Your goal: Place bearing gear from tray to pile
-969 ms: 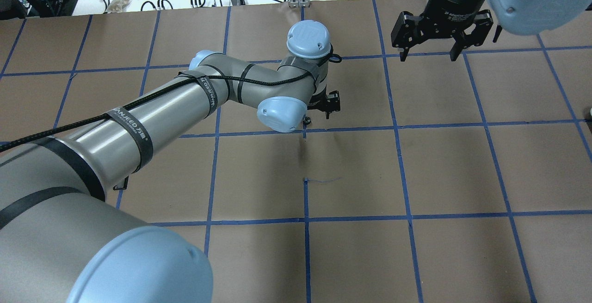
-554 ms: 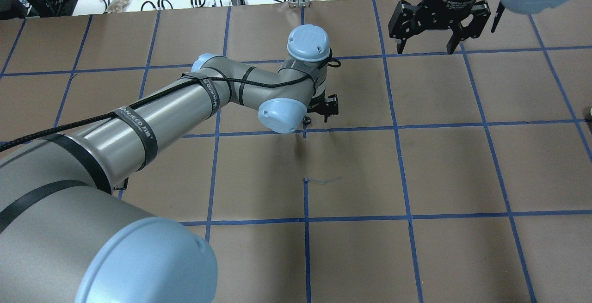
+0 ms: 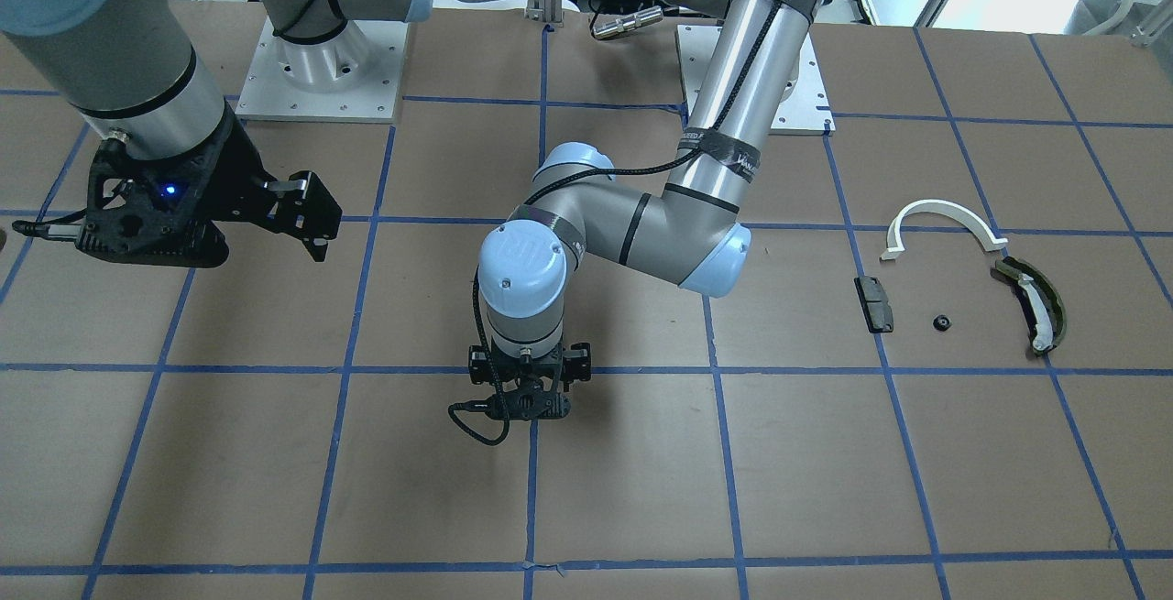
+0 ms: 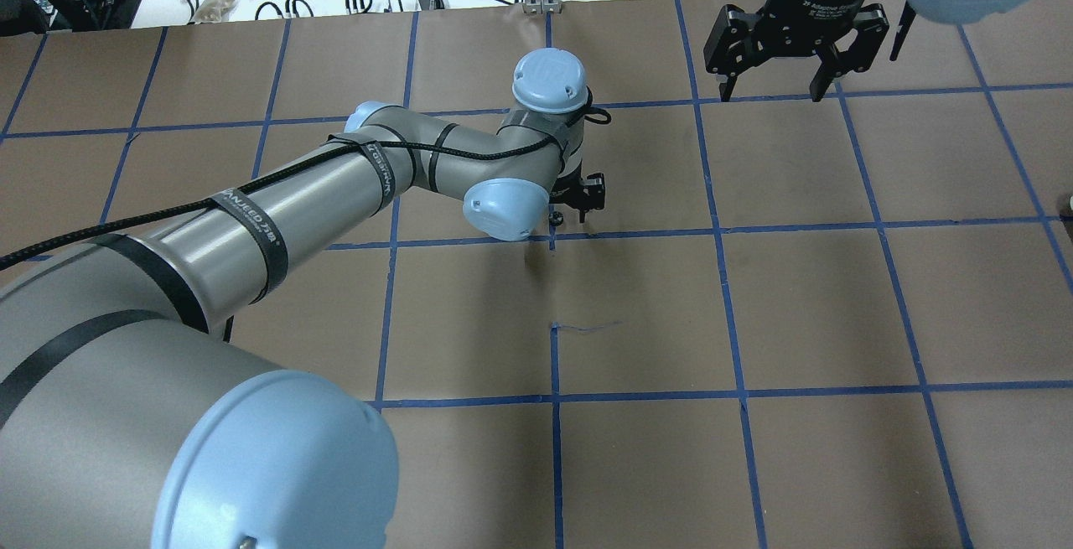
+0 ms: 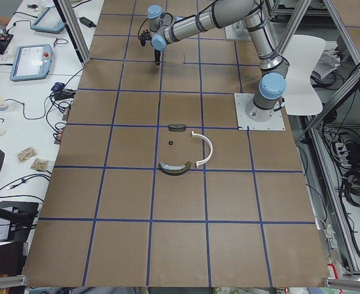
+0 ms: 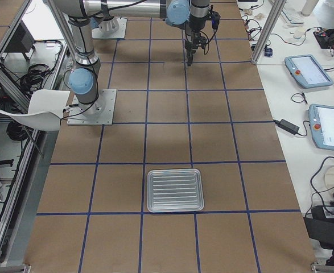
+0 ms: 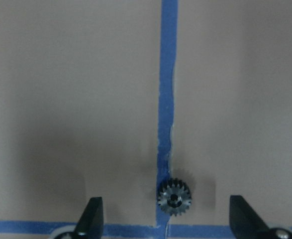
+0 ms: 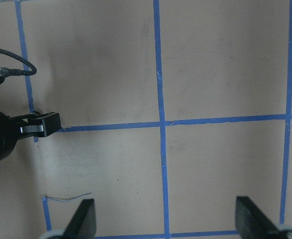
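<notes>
The bearing gear (image 7: 174,197), small, dark and toothed, lies flat on the table on a blue tape line. My left gripper (image 7: 164,213) is open above it, with one finger on each side and neither touching it. The same gripper points down at mid-table in the front view (image 3: 530,409) and in the overhead view (image 4: 575,210). My right gripper (image 4: 773,88) is open and empty, also seen in its wrist view (image 8: 168,219). The pile holds a white half-ring (image 3: 944,220), an olive curved piece (image 3: 1035,302) and a black block (image 3: 875,303). The silver tray (image 6: 175,189) looks empty.
A small black round part (image 3: 939,322) lies between the black block and the olive piece. The left arm's black cable (image 3: 476,421) loops beside the gripper. The arm bases (image 3: 316,78) stand at the table's back edge. Brown paper with blue tape lines covers the table.
The left wrist and gripper have shifted slightly towards the overhead view's left. The right gripper has moved up that view, towards the far edge of the table. The left gripper has begun to close; the right stays open.
</notes>
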Robot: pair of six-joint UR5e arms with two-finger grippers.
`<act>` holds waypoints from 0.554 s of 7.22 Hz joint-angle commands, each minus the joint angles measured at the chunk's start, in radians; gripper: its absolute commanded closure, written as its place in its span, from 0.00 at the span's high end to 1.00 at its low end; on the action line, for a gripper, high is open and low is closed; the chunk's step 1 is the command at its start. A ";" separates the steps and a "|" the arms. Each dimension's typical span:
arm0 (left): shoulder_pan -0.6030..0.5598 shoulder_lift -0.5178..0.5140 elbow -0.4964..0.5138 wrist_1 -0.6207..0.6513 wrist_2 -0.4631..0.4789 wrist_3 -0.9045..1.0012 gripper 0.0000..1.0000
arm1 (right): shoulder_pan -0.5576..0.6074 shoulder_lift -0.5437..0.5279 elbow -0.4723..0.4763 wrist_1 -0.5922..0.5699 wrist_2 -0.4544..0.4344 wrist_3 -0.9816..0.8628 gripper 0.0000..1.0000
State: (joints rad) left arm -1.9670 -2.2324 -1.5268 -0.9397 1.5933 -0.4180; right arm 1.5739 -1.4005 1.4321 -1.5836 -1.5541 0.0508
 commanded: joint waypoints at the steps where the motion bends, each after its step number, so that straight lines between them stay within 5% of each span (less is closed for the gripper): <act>1: 0.000 -0.006 -0.001 0.019 0.002 -0.007 0.86 | 0.000 0.002 0.001 -0.001 0.000 -0.003 1.00; 4: 0.000 -0.003 -0.006 0.015 0.002 -0.007 0.46 | 0.000 -0.005 0.002 -0.004 0.003 -0.002 1.00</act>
State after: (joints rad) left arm -1.9666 -2.2357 -1.5316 -0.9234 1.5956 -0.4248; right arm 1.5739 -1.4047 1.4337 -1.5845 -1.5532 0.0472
